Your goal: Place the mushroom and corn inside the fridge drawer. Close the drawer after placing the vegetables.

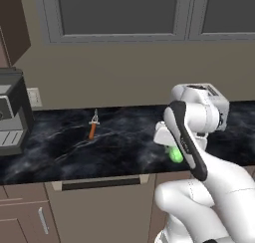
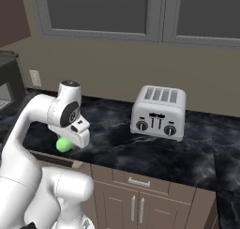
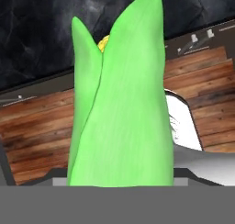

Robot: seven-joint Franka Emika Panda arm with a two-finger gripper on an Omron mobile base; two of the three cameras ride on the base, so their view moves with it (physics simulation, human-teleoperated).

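Note:
The corn is a cob in a bright green husk with a few yellow kernels showing near its tip. It stands close up in the hand view and hides the fingertips. From the base, a green end of the corn pokes out below the white hand. My gripper is shut on it and holds it in the air over the front edge of the black marble counter. The mushroom and the fridge drawer are out of view.
A silver toaster stands on the counter to the right of the hand. A dark coffee machine sits at the far left. An orange-handled tool lies mid-counter. Brown cabinets run below, above a wood floor.

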